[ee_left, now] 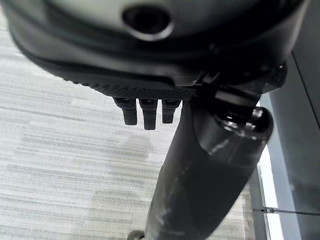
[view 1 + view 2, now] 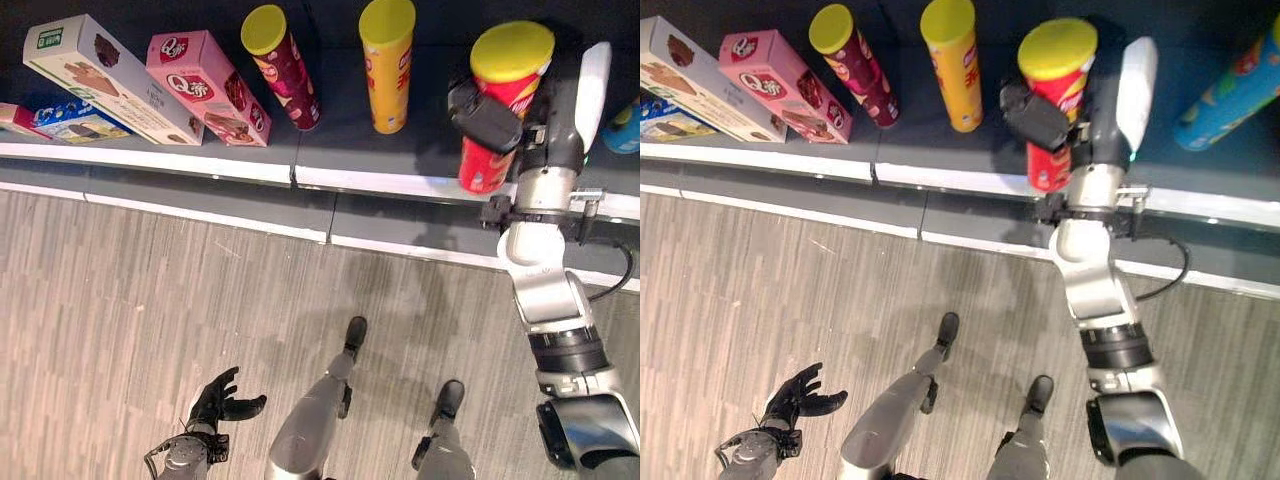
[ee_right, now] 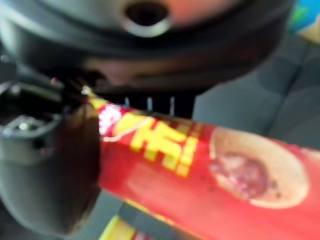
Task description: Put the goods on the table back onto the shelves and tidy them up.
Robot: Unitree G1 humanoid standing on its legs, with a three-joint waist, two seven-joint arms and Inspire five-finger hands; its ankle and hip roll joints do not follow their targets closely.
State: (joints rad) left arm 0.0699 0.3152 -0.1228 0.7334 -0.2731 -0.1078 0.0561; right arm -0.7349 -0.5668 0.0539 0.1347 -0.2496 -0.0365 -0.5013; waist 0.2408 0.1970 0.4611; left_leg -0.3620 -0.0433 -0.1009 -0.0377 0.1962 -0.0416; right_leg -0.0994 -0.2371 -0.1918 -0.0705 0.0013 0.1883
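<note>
The red can (image 2: 505,100), a tall tube with a yellow lid, is held in the air over the front edge of the dark shelf (image 2: 350,145). The right hand (image 2: 490,118) is closed around its body: the dark thumb crosses the side of the tube facing the camera, and the fingers wrap the far side. The right wrist view shows the red tube (image 3: 210,170) lying across the palm, clamped by the thumb.

On the same shelf, to the robot's left of the red can, a yellow can (image 2: 387,65) stands upright, apart from it. Further left stands a maroon can (image 2: 282,65) with a yellow lid, leaning slightly. Beside it is a pink box (image 2: 205,85), then a white box (image 2: 105,78), both set at an angle; the two boxes touch. A blue packet (image 2: 70,118) sits at the far left. A blue can (image 2: 1230,90) stands upright on the shelf to the robot's right of the red can.

The left hand (image 2: 222,400) hangs low over the wood-pattern floor (image 2: 150,300), fingers relaxed and spread, holding nothing.
</note>
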